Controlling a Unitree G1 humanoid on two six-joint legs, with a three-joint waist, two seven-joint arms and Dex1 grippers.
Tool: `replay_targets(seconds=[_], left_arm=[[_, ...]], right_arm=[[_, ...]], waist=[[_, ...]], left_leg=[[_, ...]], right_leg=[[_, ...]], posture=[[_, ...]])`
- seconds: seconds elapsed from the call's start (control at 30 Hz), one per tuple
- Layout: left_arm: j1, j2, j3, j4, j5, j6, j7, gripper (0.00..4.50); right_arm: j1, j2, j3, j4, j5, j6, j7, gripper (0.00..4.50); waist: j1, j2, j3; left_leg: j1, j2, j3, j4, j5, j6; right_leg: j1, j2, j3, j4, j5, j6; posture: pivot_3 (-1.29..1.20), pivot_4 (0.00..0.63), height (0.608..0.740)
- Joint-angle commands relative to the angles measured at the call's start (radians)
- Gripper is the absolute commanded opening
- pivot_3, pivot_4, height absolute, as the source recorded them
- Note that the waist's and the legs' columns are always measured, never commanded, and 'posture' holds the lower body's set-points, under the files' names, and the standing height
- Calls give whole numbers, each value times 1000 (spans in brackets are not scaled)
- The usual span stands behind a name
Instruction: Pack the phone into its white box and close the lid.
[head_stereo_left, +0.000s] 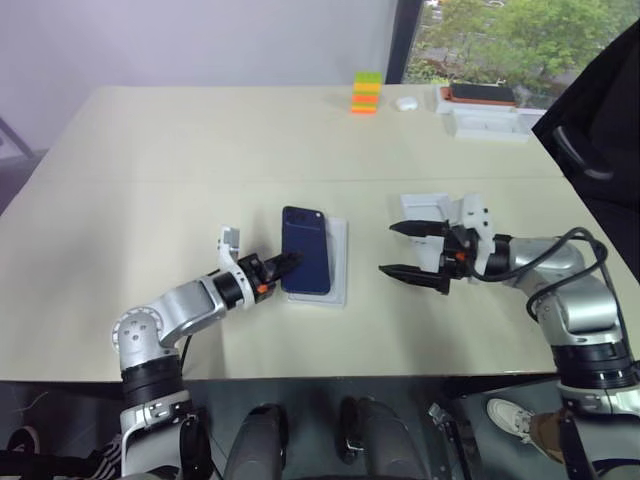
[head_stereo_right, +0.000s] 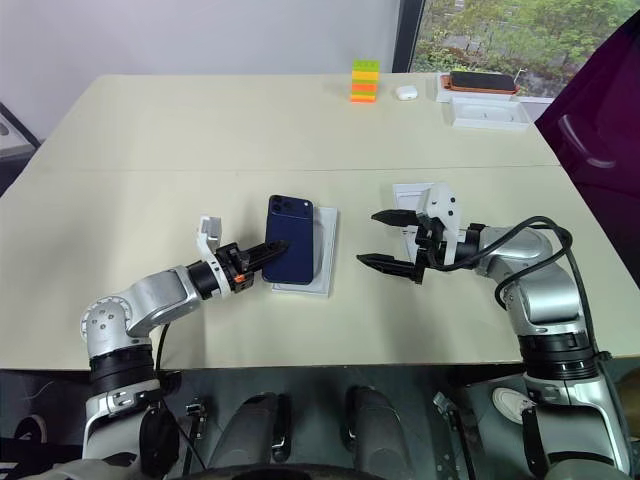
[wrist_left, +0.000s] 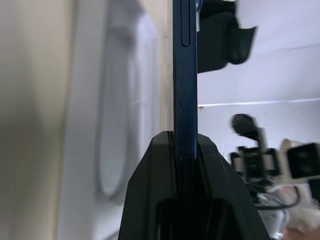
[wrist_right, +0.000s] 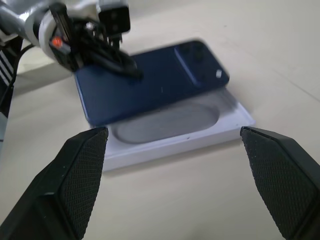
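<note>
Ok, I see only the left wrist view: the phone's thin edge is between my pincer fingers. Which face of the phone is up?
Observer: The phone, held by the left pincer, has its back up, with the camera cluster at the far end.
Operator: What is the white thing behind it?
Observer: A white tray with a rounded recess lies on the table. The phone covers the tray's left part and is not lined up with it.
Operator: And the other arm?
Observer: The right pincer is open and empty, to the right of the tray and pointing toward it.
</note>
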Motion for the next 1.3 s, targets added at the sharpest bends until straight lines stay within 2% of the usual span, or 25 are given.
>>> replay_targets(seconds=[0.03,0.23,0.47,0.77,1.0,1.1,1.3], left_arm=[[-11,14,-58,-21,-20,-19,-17,0],[-32,50,-123,7,34,-39,-47,0],[-79,117,-152,39,28,-28,-117,3368],[-112,160,-200,38,93,-5,-184,3368],[-150,248,-194,50,163,10,-288,3368],[-158,282,-227,21,215,31,-350,3368],[-158,214,-258,-1,319,-19,-380,3368]], right_arm=[[-14,-1,7,-24,1,-25,-13,4428],[-28,15,26,-20,-7,-20,-63,4428],[-45,34,44,-10,-6,-14,-100,4500],[-76,51,60,20,-15,-26,-114,4500],[-80,69,72,20,-22,-34,-129,4500],[-82,69,76,23,-28,-36,-130,4500],[-91,76,80,28,-32,-41,-134,4500]], waist=[[7,0,0],[18,0,0],[16,0,0],[15,0,0],[14,0,0],[15,0,0],[17,0,0]], left_leg=[[0,0,0,0,0,0],[0,0,1,0,0,0],[0,0,1,1,0,0],[0,0,1,1,1,-1],[1,0,1,1,1,-1],[1,0,1,1,1,-1],[0,0,2,1,1,-1]], right_leg=[[0,0,0,0,0,0],[0,0,0,-1,0,0],[0,0,-1,0,0,0],[1,0,-1,0,0,-1],[1,0,-1,1,0,-1],[1,1,-1,1,0,-1],[1,-1,-1,0,0,-1]], posture=[[0,150,740],[0,150,740],[0,150,740],[0,150,740],[0,150,740],[0,150,740],[0,150,740]])
